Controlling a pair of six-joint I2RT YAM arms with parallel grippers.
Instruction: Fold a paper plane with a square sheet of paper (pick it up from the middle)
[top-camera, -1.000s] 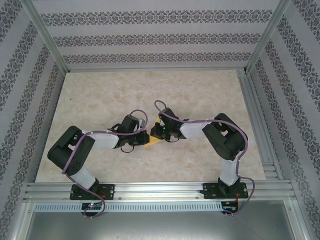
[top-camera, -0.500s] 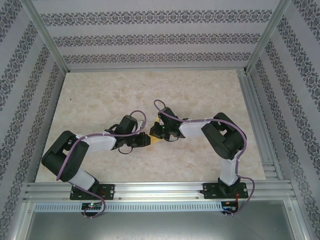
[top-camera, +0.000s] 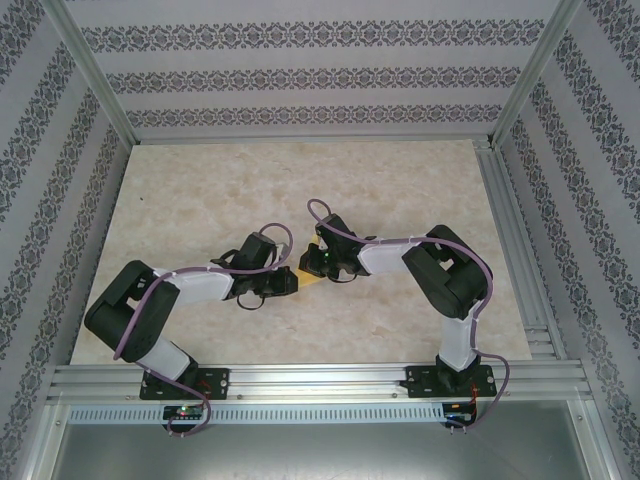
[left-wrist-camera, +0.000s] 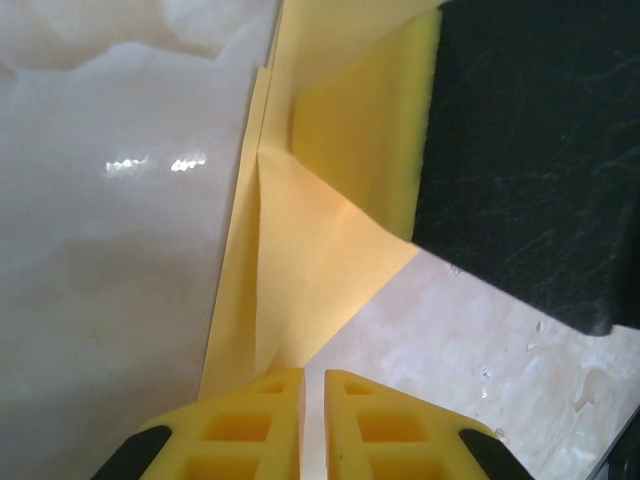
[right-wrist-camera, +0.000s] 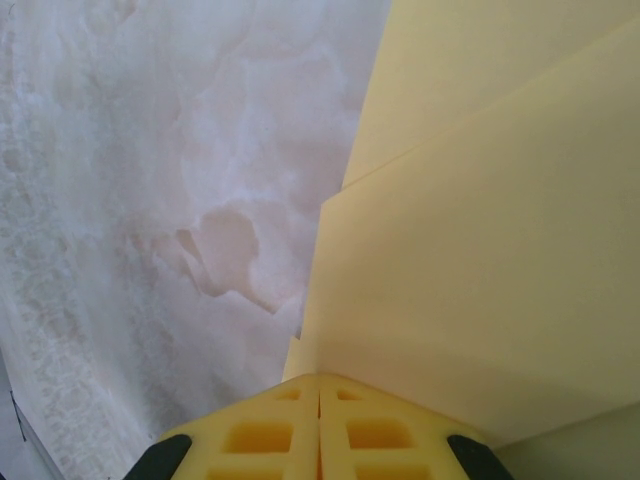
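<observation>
The square sheet of paper (left-wrist-camera: 310, 260), already creased into overlapping layers, lies on the desk (left-wrist-camera: 100, 250) midway between the arms. They probably crowd in from both sides so that one can hold a flap while the other works the fold. The right gripper (right-wrist-camera: 318, 395) has its jaws clenched, and a raised layer's edge runs into the seam between them, so it seems to be grasping that flap. The left gripper (left-wrist-camera: 312, 390) sits low at the sheet's near corner, its jaws parted by a thin slit, at most touching the paper and apparently gripping nothing.
</observation>
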